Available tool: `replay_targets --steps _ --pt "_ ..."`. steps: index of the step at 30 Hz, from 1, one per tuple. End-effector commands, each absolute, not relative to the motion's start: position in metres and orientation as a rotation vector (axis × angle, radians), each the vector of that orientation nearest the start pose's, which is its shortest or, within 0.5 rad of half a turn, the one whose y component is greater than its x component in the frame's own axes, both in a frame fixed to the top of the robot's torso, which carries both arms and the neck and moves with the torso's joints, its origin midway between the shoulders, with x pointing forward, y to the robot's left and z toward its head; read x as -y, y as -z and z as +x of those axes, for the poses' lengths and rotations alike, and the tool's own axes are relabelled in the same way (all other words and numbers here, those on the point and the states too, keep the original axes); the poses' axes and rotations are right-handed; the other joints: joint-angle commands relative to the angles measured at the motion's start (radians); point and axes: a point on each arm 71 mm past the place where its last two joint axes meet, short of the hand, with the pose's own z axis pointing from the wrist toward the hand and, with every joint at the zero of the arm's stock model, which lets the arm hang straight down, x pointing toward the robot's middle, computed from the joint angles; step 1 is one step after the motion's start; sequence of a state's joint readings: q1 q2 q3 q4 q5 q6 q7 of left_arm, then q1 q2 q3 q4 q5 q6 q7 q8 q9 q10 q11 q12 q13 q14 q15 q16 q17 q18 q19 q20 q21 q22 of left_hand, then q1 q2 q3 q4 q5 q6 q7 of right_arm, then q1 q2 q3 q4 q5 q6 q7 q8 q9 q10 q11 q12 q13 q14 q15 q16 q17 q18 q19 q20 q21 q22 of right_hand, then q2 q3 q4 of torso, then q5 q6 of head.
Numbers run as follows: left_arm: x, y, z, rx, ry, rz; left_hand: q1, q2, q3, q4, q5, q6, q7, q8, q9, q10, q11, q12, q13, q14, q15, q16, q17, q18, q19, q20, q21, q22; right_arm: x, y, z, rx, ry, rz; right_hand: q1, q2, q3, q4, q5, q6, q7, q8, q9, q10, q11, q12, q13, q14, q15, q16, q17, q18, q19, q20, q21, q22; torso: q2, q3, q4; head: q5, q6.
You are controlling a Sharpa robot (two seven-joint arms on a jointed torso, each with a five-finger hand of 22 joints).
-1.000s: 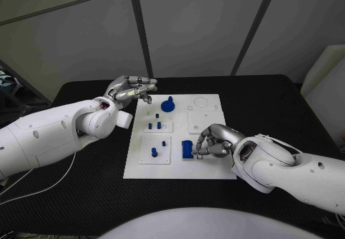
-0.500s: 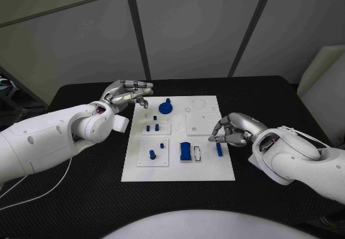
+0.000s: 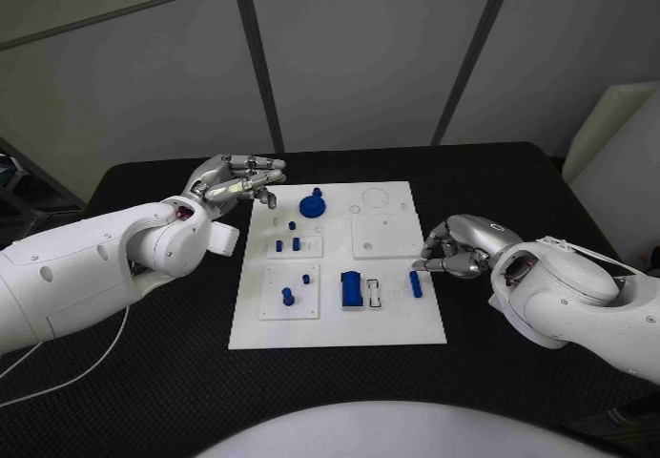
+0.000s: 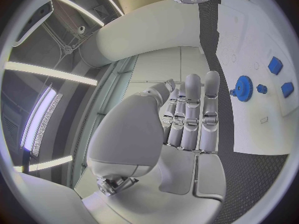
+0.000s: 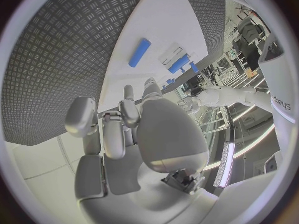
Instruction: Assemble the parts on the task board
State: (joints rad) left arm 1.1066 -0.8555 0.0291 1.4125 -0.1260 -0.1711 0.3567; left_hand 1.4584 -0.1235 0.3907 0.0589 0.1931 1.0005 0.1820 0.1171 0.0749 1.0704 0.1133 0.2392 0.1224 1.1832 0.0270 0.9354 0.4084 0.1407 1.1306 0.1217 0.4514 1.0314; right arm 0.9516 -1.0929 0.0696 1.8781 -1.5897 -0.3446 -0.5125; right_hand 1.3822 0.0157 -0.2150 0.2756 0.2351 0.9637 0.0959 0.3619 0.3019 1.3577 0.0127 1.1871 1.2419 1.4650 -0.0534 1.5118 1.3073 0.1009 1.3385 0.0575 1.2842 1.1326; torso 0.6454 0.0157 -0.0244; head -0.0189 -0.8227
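Task board (image 3: 392, 324) sits mid-frame, and it's only partway done I'd say: gear (image 3: 314, 203) and a few pegs look seated, but a loose blue bar (image 3: 414, 283) lies at its right edge. Right hand (image 3: 457, 248) is curled, holding nothing; left hand (image 3: 237, 178), upper left, hangs empty with fingers loosely bent.

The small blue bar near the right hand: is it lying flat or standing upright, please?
Lying flat: the small blue bar rests lengthwise on the white task board.
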Motion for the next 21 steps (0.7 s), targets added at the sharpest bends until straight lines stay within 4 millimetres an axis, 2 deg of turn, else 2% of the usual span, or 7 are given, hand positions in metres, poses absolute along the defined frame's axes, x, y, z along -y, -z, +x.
replay_targets --steps 1,4,9,13,21 --pt "-0.24 0.206 0.497 -1.495 1.534 -1.064 0.006 0.0 -0.001 -0.006 0.003 -0.003 0.003 0.004 -0.002 -0.008 0.0 0.006 -0.001 -0.01 0.0 -0.006 -0.002 0.041 -0.003 -0.001 0.003 0.001 0.237 0.225 0.392 -1.856 -0.34 0.045 -0.024 0.0 -0.009 0.012 0.008 0.014 0.0 -0.01 -0.002 0.005 0.005 0.005 0.006 0.077 0.004 -0.007 0.122 -0.009 -0.002 0.004 -0.005 -0.003 -0.001 -0.0022 0.0003 -0.006 0.002" --pt "-0.24 0.206 0.497 -1.496 1.534 -1.064 0.006 0.0 -0.001 -0.006 0.003 -0.003 0.003 0.004 -0.002 -0.008 0.0 0.006 -0.001 -0.01 0.0 -0.006 -0.002 0.041 -0.003 -0.001 0.003 0.001 0.234 0.228 0.392 -1.871 -0.345 0.048 -0.034 -0.003 -0.02 0.013 0.032 0.019 -0.001 -0.015 -0.002 0.007 0.004 0.008 0.009 0.077 0.004 -0.008 0.122 -0.008 -0.003 0.004 -0.006 -0.004 -0.001 0.0002 0.0004 -0.008 0.001" --pt "-0.24 0.206 0.497 -1.495 1.534 -1.064 0.006 0.0 0.0 -0.006 0.003 -0.003 0.003 0.004 -0.002 -0.008 0.0 0.007 -0.001 -0.01 0.0 -0.006 -0.002 0.041 -0.003 -0.001 0.003 0.001 0.231 0.234 0.391 -1.898 -0.348 0.049 -0.037 -0.005 -0.024 0.013 0.033 0.022 -0.002 -0.015 -0.001 0.007 0.004 0.01 0.01 0.077 0.003 -0.008 0.121 -0.008 -0.003 0.004 -0.006 -0.004 -0.001 -0.0022 0.0011 -0.013 -0.001" --pt "-0.24 0.206 0.497 -1.495 1.533 -1.065 0.007 0.0 0.0 -0.007 0.003 -0.003 0.003 0.004 -0.002 -0.008 0.0 0.007 -0.001 -0.011 0.0 -0.006 -0.002 0.041 -0.004 -0.001 0.003 0.002 0.229 0.239 0.389 -1.921 -0.352 0.047 -0.038 -0.006 -0.026 0.013 0.033 0.025 -0.003 -0.014 0.0 0.007 0.003 0.009 0.009 0.077 0.003 -0.009 0.12 -0.008 -0.003 0.004 -0.007 -0.004 -0.001 -0.0007 -0.0004 -0.012 -0.003" --pt "-0.24 0.206 0.497 -1.495 1.533 -1.064 0.008 0.0 0.002 -0.009 0.003 -0.003 0.003 0.004 -0.002 -0.008 0.0 0.008 -0.001 -0.011 0.0 -0.006 -0.002 0.041 -0.005 -0.001 0.004 0.003 0.226 0.246 0.387 -1.955 -0.35 0.034 -0.037 -0.005 -0.03 0.012 0.033 0.035 -0.006 -0.011 0.003 0.007 0.001 0.009 0.01 0.077 0.002 -0.009 0.12 -0.008 -0.003 0.003 -0.007 -0.004 -0.001 -0.0011 0.0001 -0.011 -0.006"
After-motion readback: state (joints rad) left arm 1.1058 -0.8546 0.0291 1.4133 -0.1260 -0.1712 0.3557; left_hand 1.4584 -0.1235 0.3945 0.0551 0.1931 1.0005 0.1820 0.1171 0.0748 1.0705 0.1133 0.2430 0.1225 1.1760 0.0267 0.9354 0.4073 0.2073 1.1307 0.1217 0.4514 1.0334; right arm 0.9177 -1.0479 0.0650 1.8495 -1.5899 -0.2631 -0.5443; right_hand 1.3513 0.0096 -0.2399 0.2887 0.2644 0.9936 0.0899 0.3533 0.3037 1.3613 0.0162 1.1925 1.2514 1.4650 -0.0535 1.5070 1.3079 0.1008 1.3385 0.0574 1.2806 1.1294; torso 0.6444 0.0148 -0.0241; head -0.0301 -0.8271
